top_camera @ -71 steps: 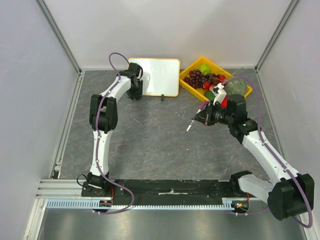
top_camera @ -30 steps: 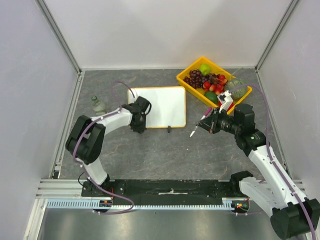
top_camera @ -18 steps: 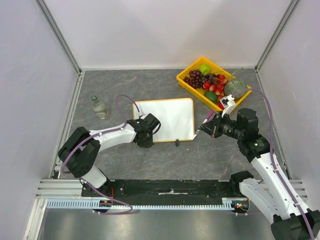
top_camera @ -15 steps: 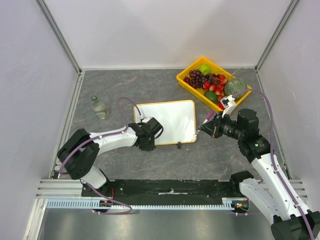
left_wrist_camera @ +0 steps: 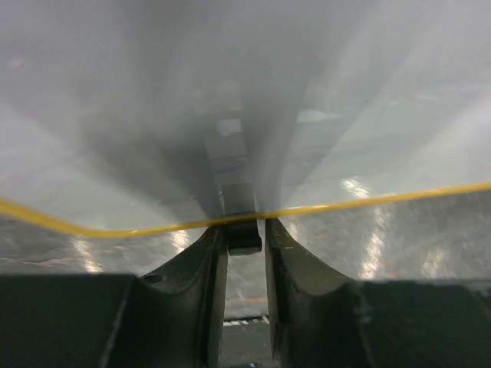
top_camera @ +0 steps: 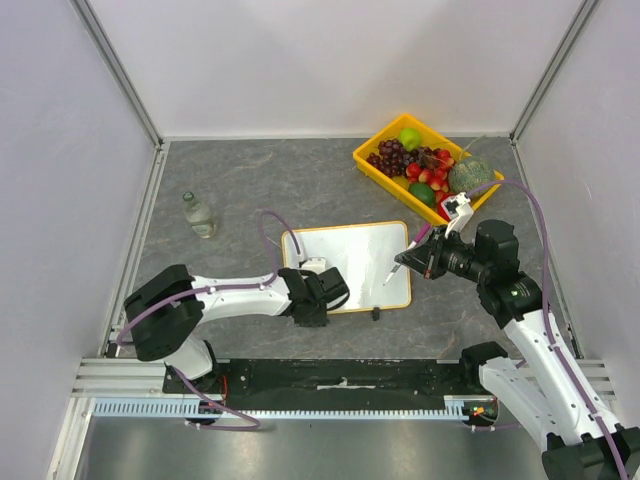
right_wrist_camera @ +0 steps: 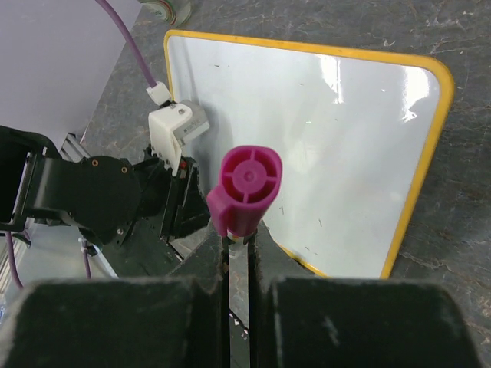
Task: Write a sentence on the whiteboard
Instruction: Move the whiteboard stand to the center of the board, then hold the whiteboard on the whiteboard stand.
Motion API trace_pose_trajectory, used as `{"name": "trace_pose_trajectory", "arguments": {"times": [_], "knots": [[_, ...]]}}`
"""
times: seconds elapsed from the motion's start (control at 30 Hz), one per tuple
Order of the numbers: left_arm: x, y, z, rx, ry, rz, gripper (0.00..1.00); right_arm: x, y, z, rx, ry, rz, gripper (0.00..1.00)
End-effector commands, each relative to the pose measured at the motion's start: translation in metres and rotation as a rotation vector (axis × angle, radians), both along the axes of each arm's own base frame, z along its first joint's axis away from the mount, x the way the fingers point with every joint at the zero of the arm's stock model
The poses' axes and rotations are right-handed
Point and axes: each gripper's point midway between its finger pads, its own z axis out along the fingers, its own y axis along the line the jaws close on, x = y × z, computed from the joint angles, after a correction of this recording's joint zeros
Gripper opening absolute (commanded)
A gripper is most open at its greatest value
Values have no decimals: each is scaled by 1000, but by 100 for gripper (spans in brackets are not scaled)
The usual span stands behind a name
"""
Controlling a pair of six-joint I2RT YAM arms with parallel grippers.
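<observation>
The whiteboard (top_camera: 350,262) lies flat on the table in front of the arms, glossy white with a thin yellow frame. No writing shows on it. My left gripper (top_camera: 320,300) is shut on the board's near left edge; in the left wrist view its fingers (left_wrist_camera: 285,253) clamp a small black foot (left_wrist_camera: 244,238) under the frame. My right gripper (top_camera: 425,258) is shut on a marker (top_camera: 400,267) with a magenta end (right_wrist_camera: 244,188), held slanted with its tip over the board's right part. The right wrist view shows the board (right_wrist_camera: 322,146) below the marker.
A yellow tray (top_camera: 368,170) of fruit stands at the back right. A small glass bottle (top_camera: 200,214) stands at the left. The board's second black foot (top_camera: 375,315) sticks out at its near edge. Walls close in the sides and back.
My left gripper has dragged the whiteboard from the back left to the front middle. My right gripper has shifted slightly, and the marker tip is now over the board.
</observation>
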Motion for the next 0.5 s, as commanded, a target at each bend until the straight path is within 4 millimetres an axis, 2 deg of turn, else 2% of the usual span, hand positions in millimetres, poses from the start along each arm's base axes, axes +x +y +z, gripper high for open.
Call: {"name": "trace_pose_trajectory", "arguments": {"times": [0.0, 0.03, 0.13, 0.27, 0.47], "knots": [[-20, -31, 4, -67, 68, -2, 41, -1, -2, 2, -4, -14, -2, 0], [-22, -34, 4, -68, 70, -13, 51, -2, -2, 3, -3, -17, -1, 0], [-26, -38, 5, -69, 70, -36, 64, -3, -2, 5, -3, -25, 0, 0], [-31, -33, 14, -72, 44, -51, 69, -5, -4, 8, -11, -35, -2, 0], [-44, -38, 56, -158, -52, -163, 73, -13, -5, 12, -6, -54, 5, 0]]}}
